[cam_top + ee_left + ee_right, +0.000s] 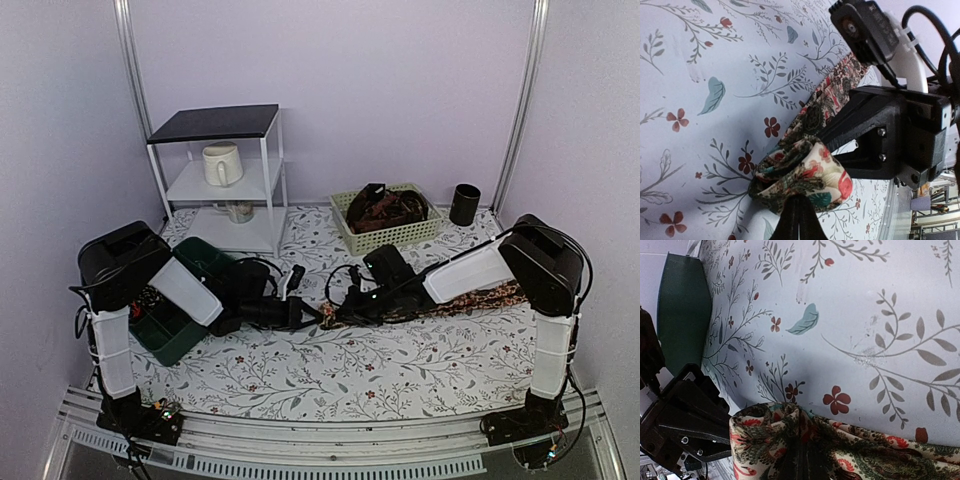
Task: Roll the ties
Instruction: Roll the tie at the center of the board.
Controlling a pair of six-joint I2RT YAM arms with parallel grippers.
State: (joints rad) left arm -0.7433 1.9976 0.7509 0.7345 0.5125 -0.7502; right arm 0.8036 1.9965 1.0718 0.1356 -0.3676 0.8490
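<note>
Left arm [190,290]: upper link upright from the base, elbow high, white forearm sloping down and inward, wrist low and almost level.

Right arm [465,275]: mirror pose, elbow high at the far right, forearm angled down toward centre.

The two wrists point at each other. Left pincer [312,312] and right pincer [338,314] are tip to tip, just beside one another.

Left wrist view: left pincer's fingers [790,225] pressed close together, nipping a fold of the tie [805,175].

Right wrist view: right pincer's fingers [799,462] likewise closed on the cloth.
</note>
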